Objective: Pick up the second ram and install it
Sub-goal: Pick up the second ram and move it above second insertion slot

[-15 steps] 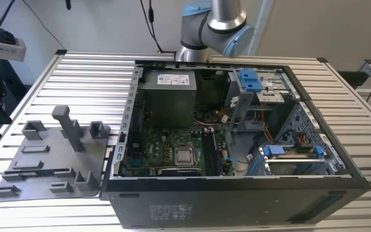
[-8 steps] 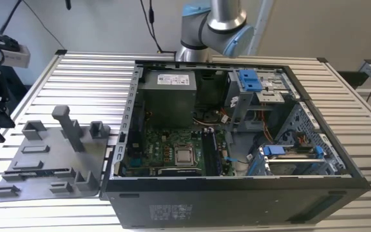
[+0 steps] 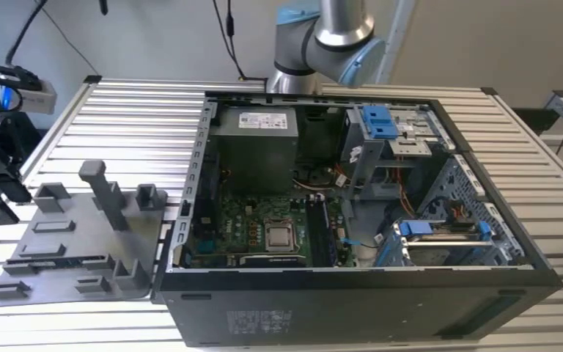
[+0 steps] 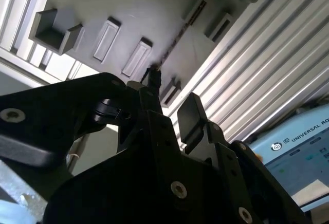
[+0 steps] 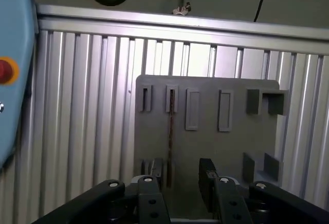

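Closest to the lens in both wrist views: your gripper (image 5: 180, 175) (image 4: 172, 98), jaws apart, nothing held. The black fingers (image 5: 207, 175) hang over the gray tray (image 5: 236, 147) with the second ram (image 5: 170, 126) (image 4: 177, 39) running between them.

Position: in the exterior view the tray (image 3: 71, 235) lies on the ribbed metal table (image 3: 125, 117) at 9 o'clock from the open computer case (image 3: 360, 308). The ram stands in a tray slot.

Risks, as judged:
- The ram looks off-centre in the gap, nearer one finger. On closing, that finger would touch first and could tip the stick or rack it in its slot.
- You are gripping a very thin edge. A shallow or skewed hold could let it slip or twist on the lift.
- If the slot binds, the light tray may rise with the stick.
- Raised blocks flank the slot, so a finger could catch on one.

Appearance: you see it edge-on, as a long, thin, dark line with a brownish tint, straight and upright on its long edge. No label shows from this angle.
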Controlling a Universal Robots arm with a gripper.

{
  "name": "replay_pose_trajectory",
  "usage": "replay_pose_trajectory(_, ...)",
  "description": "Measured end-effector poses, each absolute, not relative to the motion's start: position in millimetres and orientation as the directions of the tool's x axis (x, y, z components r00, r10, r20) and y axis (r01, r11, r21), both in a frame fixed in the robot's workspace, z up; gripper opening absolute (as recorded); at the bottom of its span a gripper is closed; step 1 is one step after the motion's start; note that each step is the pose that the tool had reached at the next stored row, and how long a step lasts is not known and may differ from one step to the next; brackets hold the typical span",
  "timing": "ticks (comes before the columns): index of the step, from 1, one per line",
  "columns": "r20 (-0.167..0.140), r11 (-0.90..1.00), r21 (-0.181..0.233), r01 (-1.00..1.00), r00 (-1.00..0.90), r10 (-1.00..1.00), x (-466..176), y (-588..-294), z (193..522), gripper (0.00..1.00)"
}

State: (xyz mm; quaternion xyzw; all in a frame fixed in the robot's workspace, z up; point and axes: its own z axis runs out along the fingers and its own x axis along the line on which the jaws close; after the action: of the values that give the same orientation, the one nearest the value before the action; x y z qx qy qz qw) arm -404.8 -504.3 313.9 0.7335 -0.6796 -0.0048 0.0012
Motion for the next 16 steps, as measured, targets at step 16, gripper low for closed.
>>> replay_pose_trajectory(16, -0.006, -0.098, 0.008, -0.995, 0.098, -0.995, -405, -505, 295, 0.42)
